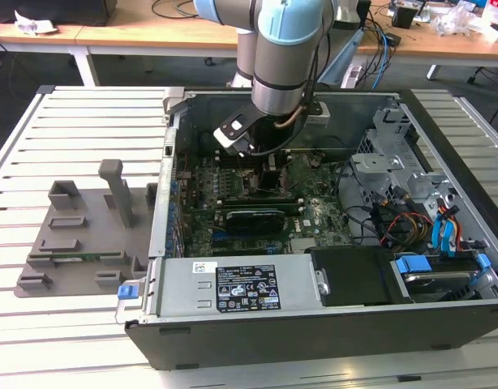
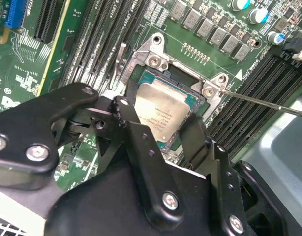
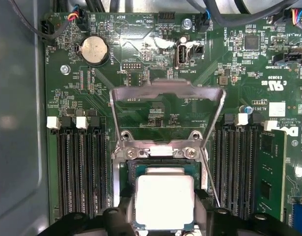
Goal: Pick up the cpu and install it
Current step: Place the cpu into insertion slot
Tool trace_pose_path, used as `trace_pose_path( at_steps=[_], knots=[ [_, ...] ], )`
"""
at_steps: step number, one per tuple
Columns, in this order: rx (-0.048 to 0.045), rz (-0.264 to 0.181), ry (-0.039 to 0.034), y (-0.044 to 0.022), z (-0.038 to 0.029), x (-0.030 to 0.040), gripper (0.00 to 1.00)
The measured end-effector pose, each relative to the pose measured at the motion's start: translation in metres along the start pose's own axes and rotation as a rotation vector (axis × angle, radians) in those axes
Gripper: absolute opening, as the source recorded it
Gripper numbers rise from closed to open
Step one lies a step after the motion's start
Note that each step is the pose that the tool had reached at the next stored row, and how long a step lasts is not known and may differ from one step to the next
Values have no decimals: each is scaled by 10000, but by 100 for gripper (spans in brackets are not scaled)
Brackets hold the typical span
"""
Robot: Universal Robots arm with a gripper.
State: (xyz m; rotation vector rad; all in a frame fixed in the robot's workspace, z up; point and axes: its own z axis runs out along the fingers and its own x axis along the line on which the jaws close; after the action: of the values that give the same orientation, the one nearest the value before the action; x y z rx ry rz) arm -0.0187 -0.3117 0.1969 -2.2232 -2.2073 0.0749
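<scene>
Not yet gripping the cpu (image 3: pixel 164 201) by opposite edges, the fingers (image 2: pixel 136 135) have it flat between them — squarely over the socket (image 3: pixel 156 151) (hinged frame (image 3: pixel 166 91) open), we judge.

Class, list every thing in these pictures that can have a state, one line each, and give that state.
Pale silver-grey square cpu, at the black socket, not yet gripped.
Black gripper, part open around the cpu.
Hinged metal socket frame, swung open.
Thin metal retention lever, released and swung aside.
Dark computer case, side panel off, interior exposed.
</scene>
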Motion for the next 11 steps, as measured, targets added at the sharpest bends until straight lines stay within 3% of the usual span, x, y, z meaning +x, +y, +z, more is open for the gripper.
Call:
trace_pose_path(
  at_steps=[1, 7, 9, 11],
  knots=[
    [2, 0, -3, 0, 0, 0, 62],
    [2, 3, -5, 2, -1, 26, 62],
    [2, 0, -11, 0, -51, 21, 62],
    [1, 1, -7, 1, -51, 21, 62]
  ],
)
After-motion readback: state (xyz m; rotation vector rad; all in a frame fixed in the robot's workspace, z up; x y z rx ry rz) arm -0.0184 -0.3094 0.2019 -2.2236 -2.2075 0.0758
